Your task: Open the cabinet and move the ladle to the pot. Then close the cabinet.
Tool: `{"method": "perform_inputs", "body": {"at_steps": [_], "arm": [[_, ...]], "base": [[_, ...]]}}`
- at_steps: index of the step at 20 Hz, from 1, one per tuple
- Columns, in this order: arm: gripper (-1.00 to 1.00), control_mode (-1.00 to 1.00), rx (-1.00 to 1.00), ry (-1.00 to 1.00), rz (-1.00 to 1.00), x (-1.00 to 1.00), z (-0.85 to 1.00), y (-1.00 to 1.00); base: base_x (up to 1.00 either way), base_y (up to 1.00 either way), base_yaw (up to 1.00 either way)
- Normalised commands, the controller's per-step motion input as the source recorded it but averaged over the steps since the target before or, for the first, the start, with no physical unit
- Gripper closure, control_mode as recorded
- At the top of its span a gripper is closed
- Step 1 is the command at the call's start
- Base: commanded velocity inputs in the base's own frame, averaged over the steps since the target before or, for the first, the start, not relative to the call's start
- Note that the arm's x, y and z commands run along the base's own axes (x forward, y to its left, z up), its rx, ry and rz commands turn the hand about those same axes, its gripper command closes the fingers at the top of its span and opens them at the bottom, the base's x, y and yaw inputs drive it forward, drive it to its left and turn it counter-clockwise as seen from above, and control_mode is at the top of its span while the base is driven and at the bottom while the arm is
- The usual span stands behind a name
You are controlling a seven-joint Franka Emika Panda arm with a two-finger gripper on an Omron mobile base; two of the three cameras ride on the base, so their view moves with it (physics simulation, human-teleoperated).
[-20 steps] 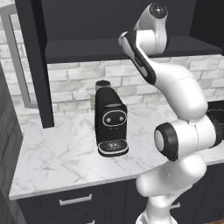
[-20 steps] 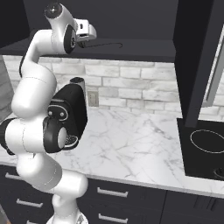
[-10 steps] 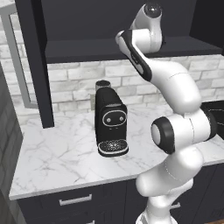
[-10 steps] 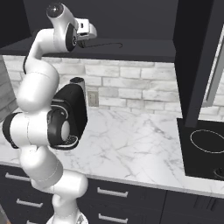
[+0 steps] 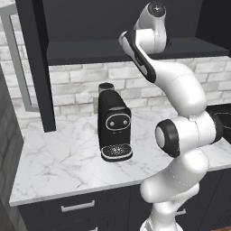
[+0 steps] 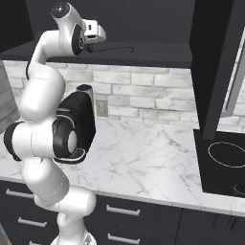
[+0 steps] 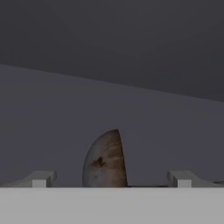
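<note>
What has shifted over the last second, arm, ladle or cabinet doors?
The white arm's elbow and lower links swung slightly toward the black coffee machine, while the open two-finger gripper stayed up inside the open black wall cabinet, gripping nothing. The brownish rounded ladle bowl sits between its fingertips in the hand view, not taken hold of. Doors, coffee machine and white marble counter are unchanged.
</note>
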Motion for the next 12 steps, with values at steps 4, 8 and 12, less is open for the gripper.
{"method": "perform_inputs", "body": {"at_steps": [4,8,12], "arm": [[-1.00,-1.00,0.00,0.00,0.00,0.00,-0.14,0.00],[-1.00,-1.00,0.00,0.01,0.00,0.00,-0.14,0.01],[1.00,-1.00,0.00,0.02,0.00,0.08,-0.18,0.02]], "base": [[0.00,0.00,0.00],[0.00,0.00,0.00],[0.00,0.00,0.00]]}}
